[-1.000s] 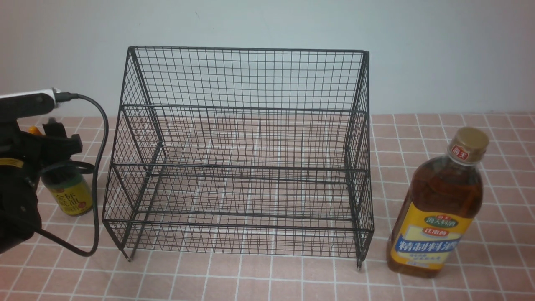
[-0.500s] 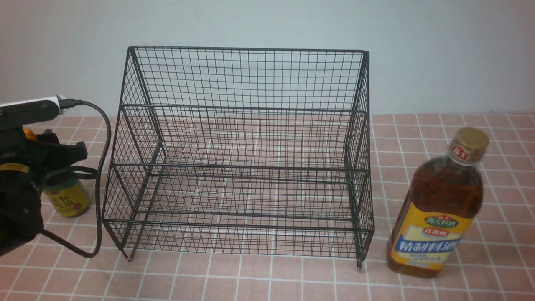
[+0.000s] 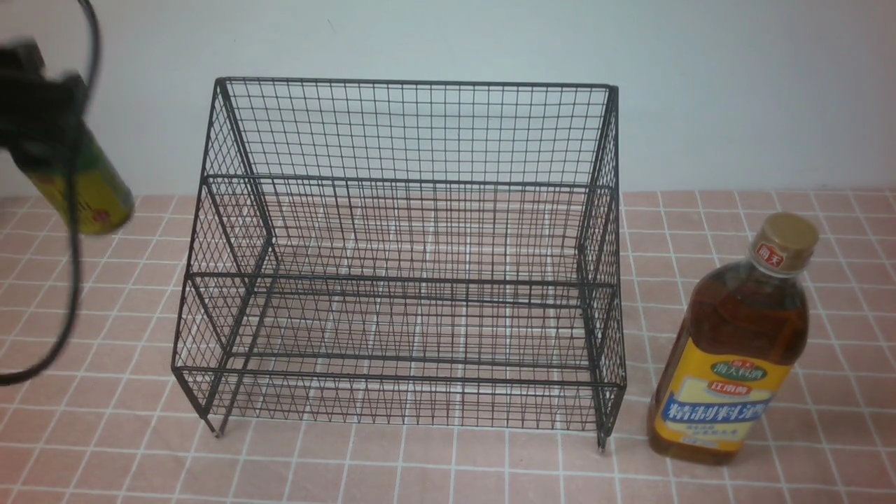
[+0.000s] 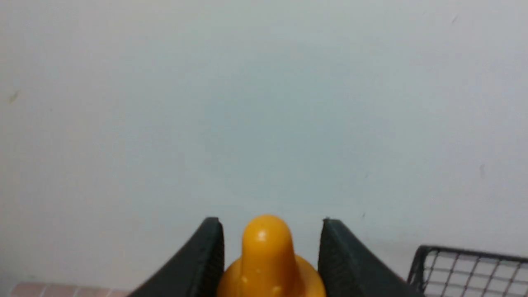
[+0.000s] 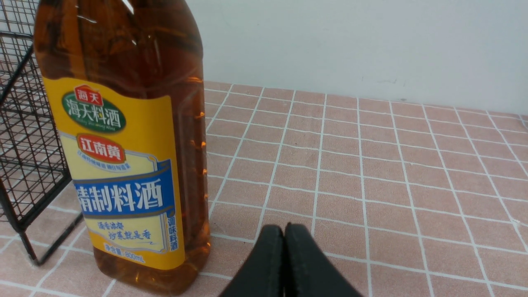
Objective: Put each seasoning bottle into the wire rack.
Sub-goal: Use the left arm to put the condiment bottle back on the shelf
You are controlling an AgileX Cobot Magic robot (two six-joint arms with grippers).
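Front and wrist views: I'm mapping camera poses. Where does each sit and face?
Front view: between the arms, facing forward at the black wire-mesh rack; blurred left hand holds the small yellow-green-labelled bottle aloft.
Left wrist view: on that wrist, facing the wall; its fingers flank the bottle's orange pointed cap.
Right wrist view: low, facing the tall amber-liquid bottle; shut right hand shows.
Both wrist views catch the rack.

Left hand (image 4: 271, 225) and right hand (image 5: 284, 227) are black, tapered; a black cable (image 3: 72, 280) loops.
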